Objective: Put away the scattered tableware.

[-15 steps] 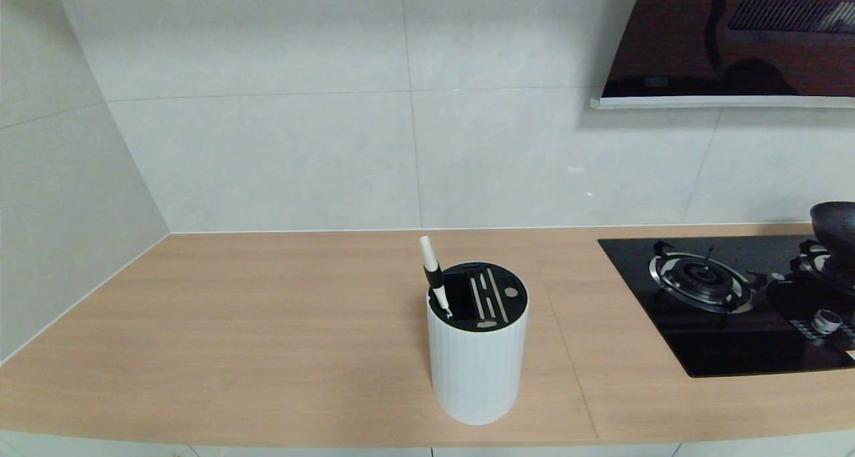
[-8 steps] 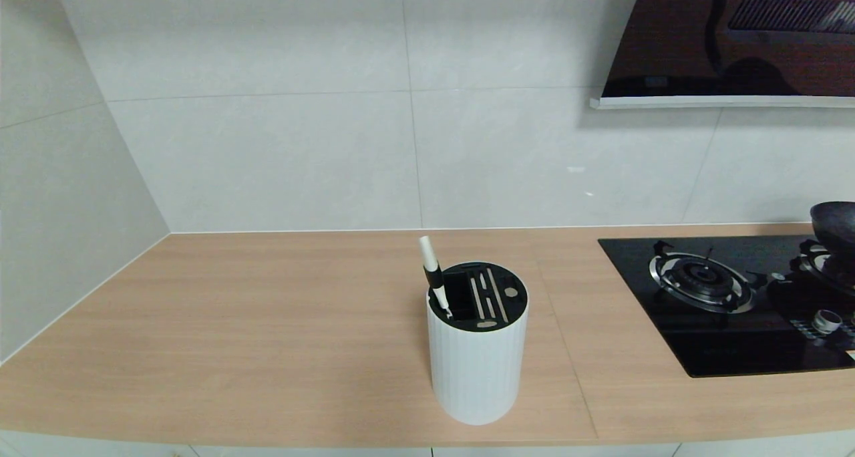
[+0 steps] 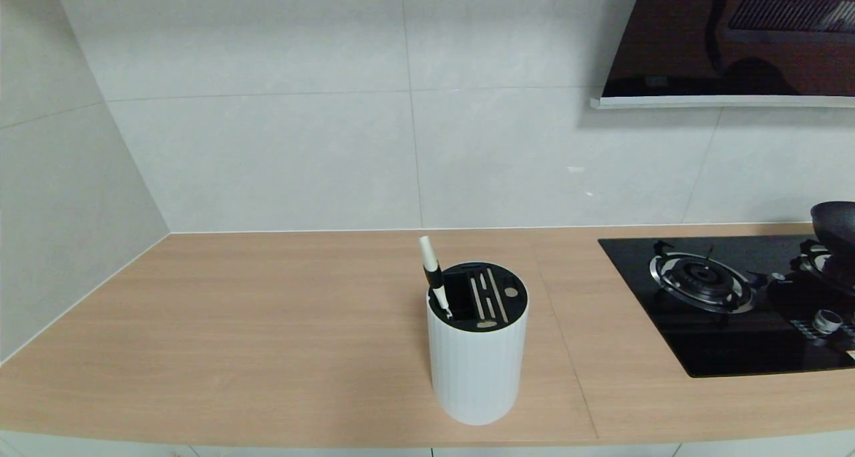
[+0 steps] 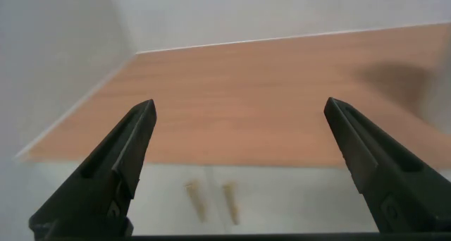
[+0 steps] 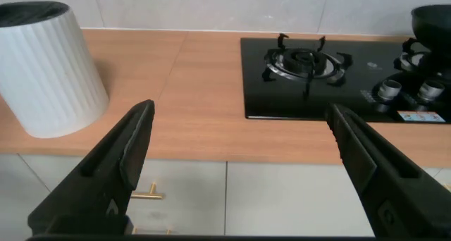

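Head view is showing a wooden counter [image 3: 267, 350] bearing a black stove [image 3: 728, 310] at three o'clock, a white holder [image 3: 477, 370] standing centrally, and a white-handled utensil [image 3: 431, 270] leaning in its nine o'clock slot. The left gripper [image 4: 239, 107] and right gripper [image 5: 241, 108] are gaping wide.

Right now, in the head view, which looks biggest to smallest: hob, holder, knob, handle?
1. Hob, though cut off at the edge.
2. Holder.
3. Handle, longer than the knob but thinner, so these two are close.
4. Knob.
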`<state>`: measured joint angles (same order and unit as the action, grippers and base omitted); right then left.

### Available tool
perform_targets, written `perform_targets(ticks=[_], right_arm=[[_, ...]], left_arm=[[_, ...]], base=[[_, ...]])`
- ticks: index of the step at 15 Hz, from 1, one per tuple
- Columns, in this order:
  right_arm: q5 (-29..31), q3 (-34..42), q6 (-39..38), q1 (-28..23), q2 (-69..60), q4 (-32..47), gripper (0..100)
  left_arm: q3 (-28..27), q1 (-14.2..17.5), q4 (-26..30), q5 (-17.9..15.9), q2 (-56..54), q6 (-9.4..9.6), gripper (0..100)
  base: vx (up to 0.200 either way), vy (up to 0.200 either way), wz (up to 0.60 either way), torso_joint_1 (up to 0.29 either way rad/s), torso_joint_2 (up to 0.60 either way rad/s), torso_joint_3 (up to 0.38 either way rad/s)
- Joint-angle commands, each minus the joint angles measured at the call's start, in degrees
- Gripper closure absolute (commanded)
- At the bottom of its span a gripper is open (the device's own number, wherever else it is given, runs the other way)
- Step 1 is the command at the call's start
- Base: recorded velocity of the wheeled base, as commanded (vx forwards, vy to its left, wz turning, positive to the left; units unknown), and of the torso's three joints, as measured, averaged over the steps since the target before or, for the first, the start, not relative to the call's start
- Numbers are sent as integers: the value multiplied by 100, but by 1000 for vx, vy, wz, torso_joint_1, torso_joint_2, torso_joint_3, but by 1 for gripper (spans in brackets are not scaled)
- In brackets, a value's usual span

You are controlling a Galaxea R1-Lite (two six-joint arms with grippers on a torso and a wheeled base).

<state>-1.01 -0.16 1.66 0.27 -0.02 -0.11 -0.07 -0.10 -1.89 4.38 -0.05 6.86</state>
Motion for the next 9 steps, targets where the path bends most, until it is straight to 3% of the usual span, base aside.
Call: perform_targets(ticks=[1, 3, 9], right_arm=[[-4, 7, 1, 8, 11, 11, 0], [5, 7, -8, 8, 11, 11, 0], [5, 7, -8, 8, 11, 11, 0]], left_arm=[[-1, -8, 22, -104, 14, -36, 0], [-1, 1, 13, -306, 14, -36, 0], [-10, 1, -4, -306, 14, -168, 0]], base=[[0, 0, 0, 0, 0, 0], [0, 0, 0, 0, 0, 0], [0, 0, 0, 0, 0, 0]])
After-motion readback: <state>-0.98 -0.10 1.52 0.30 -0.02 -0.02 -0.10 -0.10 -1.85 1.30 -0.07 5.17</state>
